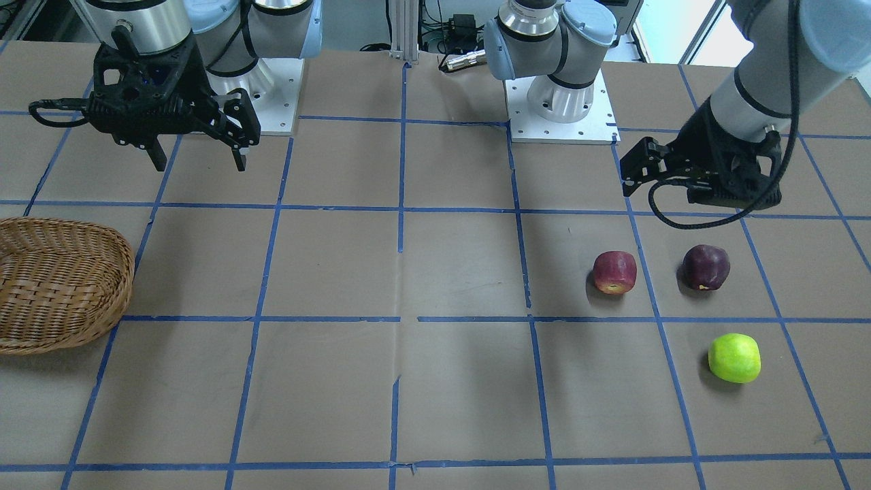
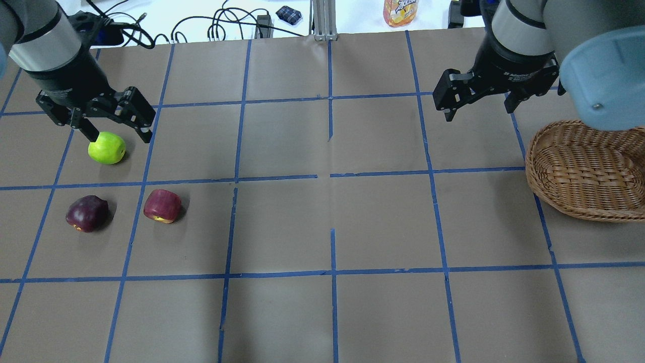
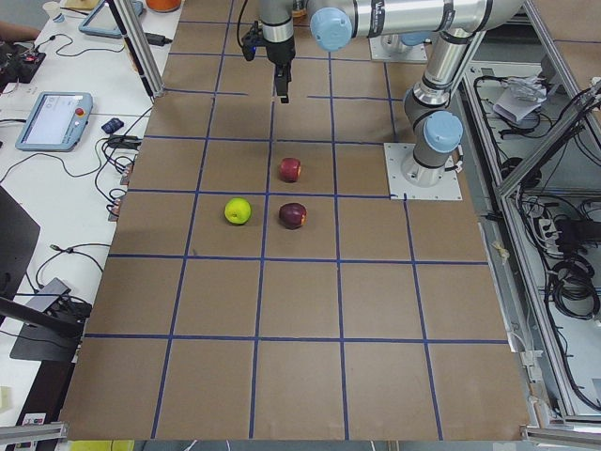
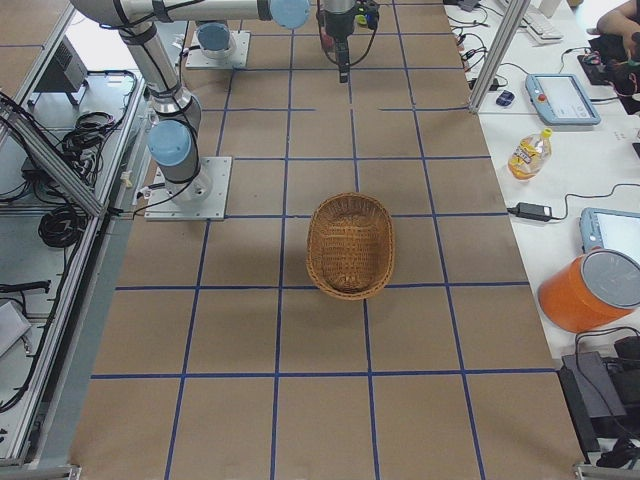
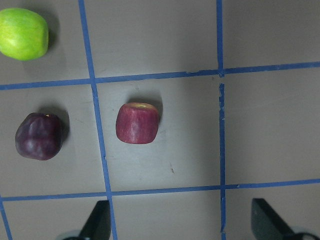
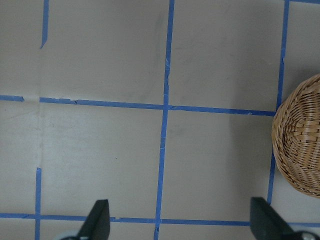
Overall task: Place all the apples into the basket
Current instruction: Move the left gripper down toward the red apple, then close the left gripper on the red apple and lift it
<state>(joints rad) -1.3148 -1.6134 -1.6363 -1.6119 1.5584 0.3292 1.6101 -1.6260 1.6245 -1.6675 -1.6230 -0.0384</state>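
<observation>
Centring the left pincer (image 5: 182,220) over one apple before coming down looks like the heart of this step. The red apple (image 5: 137,123) sits nearest the middle of its wrist view, so that seems the natural first pick. The fingers should straddle it evenly and close across its broadest part, since a round fruit can squirt out of an off-centre pinch. The left pincer is spread wide, holds nothing and touches nothing. It hangs above the desk (image 2: 383,222) on the basket's side of the fruit. The maroon apple (image 5: 39,136) lies beside the red one with a blue tape line between them, close enough that a finger could nudge it. The green apple (image 5: 24,34) lies apart from both, in the next taped square. The right pincer (image 6: 181,216) is likewise wide and empty, hovering over bare desk. The basket (image 2: 569,204) rests just beside it, at the far end from the fruit. All three apples lie well away from the basket, which shows nothing inside, so a long carry or a hand-over is likely.
</observation>
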